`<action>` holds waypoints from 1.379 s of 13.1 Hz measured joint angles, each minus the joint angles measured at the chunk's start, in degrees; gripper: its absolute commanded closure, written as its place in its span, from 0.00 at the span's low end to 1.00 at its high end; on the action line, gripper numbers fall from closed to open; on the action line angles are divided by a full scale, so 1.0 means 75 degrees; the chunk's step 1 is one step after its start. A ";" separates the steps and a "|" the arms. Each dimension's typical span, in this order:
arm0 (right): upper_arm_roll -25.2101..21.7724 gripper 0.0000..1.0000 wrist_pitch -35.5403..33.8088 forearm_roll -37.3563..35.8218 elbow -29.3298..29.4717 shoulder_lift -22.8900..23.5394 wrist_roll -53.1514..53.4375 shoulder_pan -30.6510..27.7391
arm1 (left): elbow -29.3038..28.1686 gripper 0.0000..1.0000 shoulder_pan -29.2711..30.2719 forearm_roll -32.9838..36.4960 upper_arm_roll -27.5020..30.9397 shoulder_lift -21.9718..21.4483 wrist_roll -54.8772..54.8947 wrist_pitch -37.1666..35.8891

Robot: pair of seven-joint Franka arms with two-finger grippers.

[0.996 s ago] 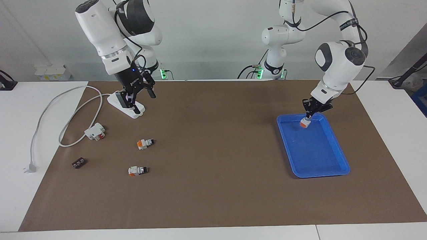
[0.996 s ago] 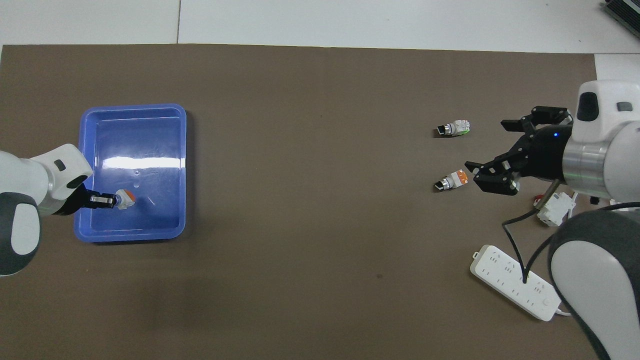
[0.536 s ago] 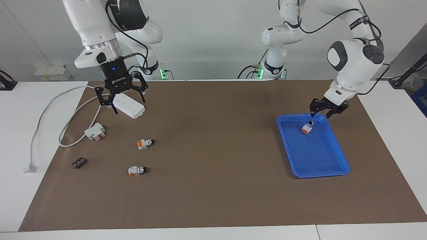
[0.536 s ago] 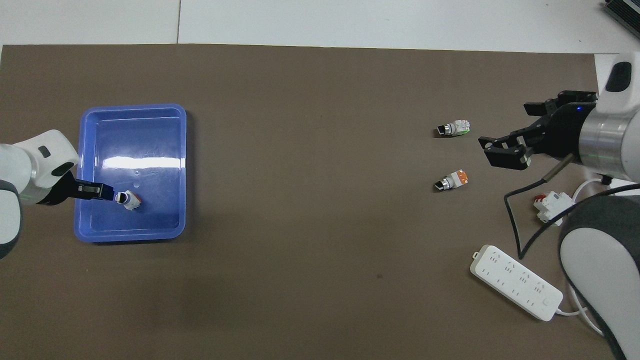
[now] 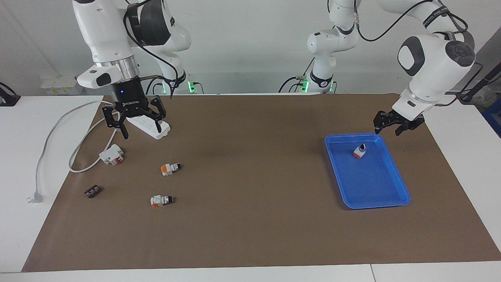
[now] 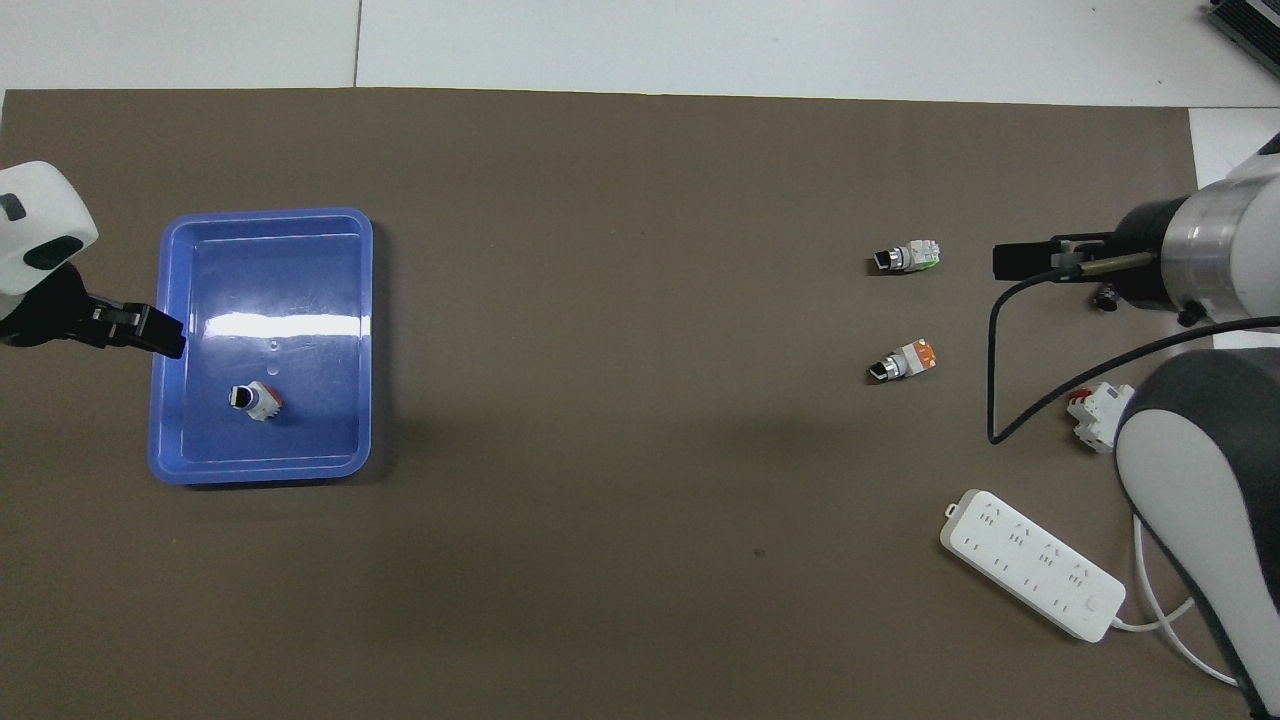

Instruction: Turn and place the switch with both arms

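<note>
Standing in the blue tray [image 5: 395, 196] at frame right, 1 switch [image 5: 359, 150]; left gripper [image 5: 396, 124], upper right, and right gripper [image 5: 135, 118], upper left, gape empty.

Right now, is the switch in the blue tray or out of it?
In: the switch rests on the blue tray floor, nothing gripping it.

Switch [image 5: 359, 150] resting in the blue tray [image 5: 391, 197]
White body, orange base down, black knob tip up and tilted, near the tray's end closest to the robots, free of either gripper.
</note>
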 measured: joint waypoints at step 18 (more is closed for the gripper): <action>-0.0289 0.00 -0.2655 -0.0222 0.0744 0.0084 0.0598 -0.0029 | 0.0707 0.00 -0.0295 -0.0120 -0.0064 -0.0217 -0.0061 -0.0789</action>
